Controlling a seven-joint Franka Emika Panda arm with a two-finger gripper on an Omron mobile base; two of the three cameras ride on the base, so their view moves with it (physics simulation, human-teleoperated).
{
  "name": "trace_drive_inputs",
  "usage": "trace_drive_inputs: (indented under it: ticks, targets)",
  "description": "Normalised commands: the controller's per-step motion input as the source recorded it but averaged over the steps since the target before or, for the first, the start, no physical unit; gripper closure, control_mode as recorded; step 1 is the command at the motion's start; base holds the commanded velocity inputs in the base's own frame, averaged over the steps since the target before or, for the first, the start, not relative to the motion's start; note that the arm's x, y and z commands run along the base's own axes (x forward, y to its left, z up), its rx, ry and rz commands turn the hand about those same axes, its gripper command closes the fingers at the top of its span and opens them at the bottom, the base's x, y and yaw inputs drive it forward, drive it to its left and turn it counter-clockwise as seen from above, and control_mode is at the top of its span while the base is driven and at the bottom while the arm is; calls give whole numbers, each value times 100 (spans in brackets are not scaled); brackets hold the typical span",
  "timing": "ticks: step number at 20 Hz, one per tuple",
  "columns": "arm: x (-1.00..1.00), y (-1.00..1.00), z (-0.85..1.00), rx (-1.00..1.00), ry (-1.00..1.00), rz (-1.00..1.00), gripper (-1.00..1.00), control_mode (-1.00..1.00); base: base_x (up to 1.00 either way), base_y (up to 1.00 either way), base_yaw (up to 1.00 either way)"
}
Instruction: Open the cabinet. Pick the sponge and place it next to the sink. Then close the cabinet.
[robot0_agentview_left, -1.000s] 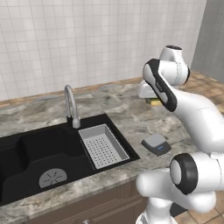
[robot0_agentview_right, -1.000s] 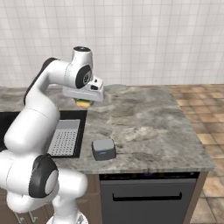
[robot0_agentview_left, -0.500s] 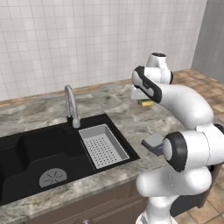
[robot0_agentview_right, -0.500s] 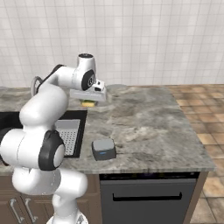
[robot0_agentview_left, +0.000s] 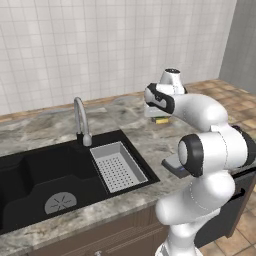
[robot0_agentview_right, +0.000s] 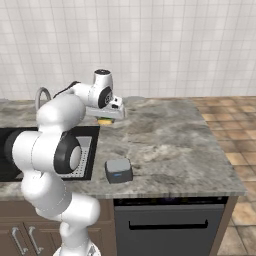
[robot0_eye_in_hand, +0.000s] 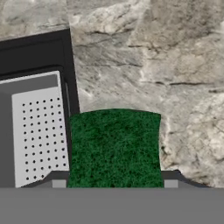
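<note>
The gripper (robot0_eye_in_hand: 115, 183) pinches the one small green-faced, yellow-backed sponge (robot0_eye_in_hand: 114, 146), jaws partly parted around it, above the speckled granite counter (robot0_eye_in_hand: 175, 65), with the single black sink (robot0_eye_in_hand: 35, 48) at nine o'clock. Placing step underway; next, I'd say, lower and release.

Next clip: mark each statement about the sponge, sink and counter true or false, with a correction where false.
1. The gripper holds the sponge between its fingers. True.
2. The sponge lies in the sink basin. False: it is in the gripper above the counter, beside the sink's edge.
3. A white perforated tray sits in the sink's right side. True.
4. A small grey box stands on the counter. True.
5. The faucet is running water. False: no water shows.
</note>
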Motion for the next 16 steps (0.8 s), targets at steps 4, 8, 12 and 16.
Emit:
trace_drive_inputs:
  ticks: [4, 8, 12, 16]
  targets:
    - [17, 1, -26, 0, 0, 0, 100, -100, 0, 0, 0]
    - [14, 0, -41, 0, 0, 0, 100, -100, 0, 0, 0]
    - [13, 0, -57, 0, 0, 0, 100, -100, 0, 0, 0]
    - [5, 1, -56, 0, 0, 0, 100, -100, 0, 0, 0]
